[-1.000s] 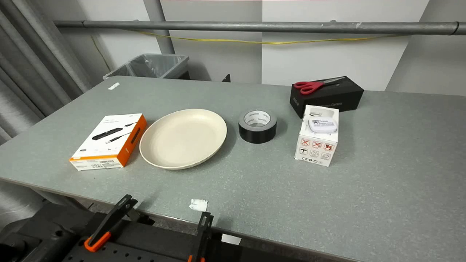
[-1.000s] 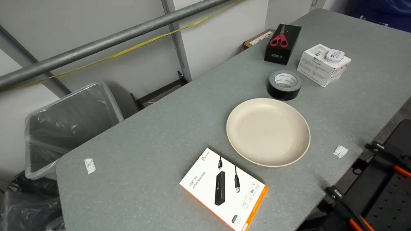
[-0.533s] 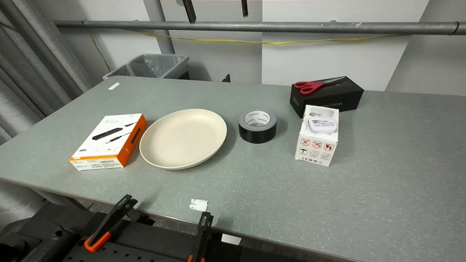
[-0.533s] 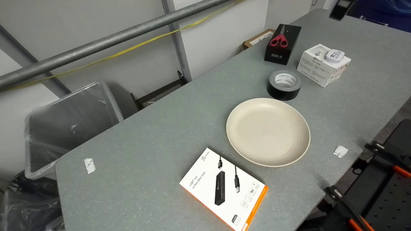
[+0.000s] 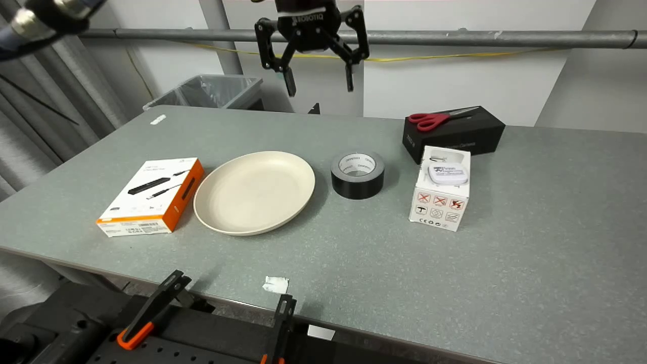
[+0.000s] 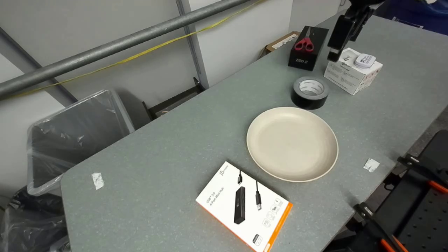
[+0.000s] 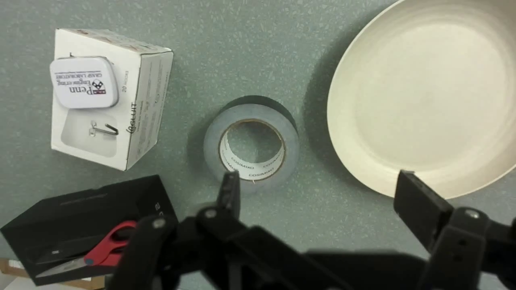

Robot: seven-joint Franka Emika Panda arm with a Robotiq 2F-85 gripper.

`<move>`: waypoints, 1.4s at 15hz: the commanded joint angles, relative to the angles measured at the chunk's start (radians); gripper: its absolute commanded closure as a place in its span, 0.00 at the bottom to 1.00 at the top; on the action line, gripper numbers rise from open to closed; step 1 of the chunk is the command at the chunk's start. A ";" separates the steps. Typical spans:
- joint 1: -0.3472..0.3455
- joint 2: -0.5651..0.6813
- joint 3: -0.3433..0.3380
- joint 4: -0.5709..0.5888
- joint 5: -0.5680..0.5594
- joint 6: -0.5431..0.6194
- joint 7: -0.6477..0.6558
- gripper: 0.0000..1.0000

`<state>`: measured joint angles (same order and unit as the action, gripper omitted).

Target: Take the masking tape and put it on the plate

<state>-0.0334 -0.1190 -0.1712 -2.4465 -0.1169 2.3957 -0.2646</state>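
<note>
The masking tape, a black roll with a pale core, lies flat on the grey table in both exterior views [image 5: 358,189] [image 6: 308,103]. The cream plate [image 5: 255,192] lies close beside it, bare; the plate [image 6: 292,143] also shows in another exterior view. My gripper [image 5: 321,92] is open and empty, pointing down, high above the table; it also shows near the top right [image 6: 335,56]. In the wrist view the fingers [image 7: 316,177] are spread wide. The left fingertip overlaps the roll's lower edge [image 7: 258,175], the right one overlaps the plate's rim [image 7: 427,96], both from above.
A white box [image 5: 438,202] with a small white tin [image 5: 448,173] stands beside the roll. Behind it is a black box [image 5: 480,139] with red scissors [image 5: 429,121] on top. A white, orange-edged box [image 5: 151,189] lies beside the plate. Clamps [image 5: 159,303] grip the front edge.
My gripper was out of view a second ago. It has come in from above and moved down, its fingers open. The tape, plate and boxes have not moved.
</note>
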 commanded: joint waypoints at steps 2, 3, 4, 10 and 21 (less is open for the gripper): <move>-0.016 0.019 0.023 0.009 0.035 0.032 0.017 0.00; -0.014 0.054 0.026 0.024 0.044 0.044 0.029 0.00; -0.014 0.110 0.031 0.048 0.052 0.058 0.062 0.00; -0.010 0.396 0.047 0.182 0.012 0.162 0.281 0.00; -0.022 0.750 0.075 0.476 0.079 0.102 0.339 0.28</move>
<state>-0.0338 0.5550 -0.1224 -2.0725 -0.0723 2.5420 0.0783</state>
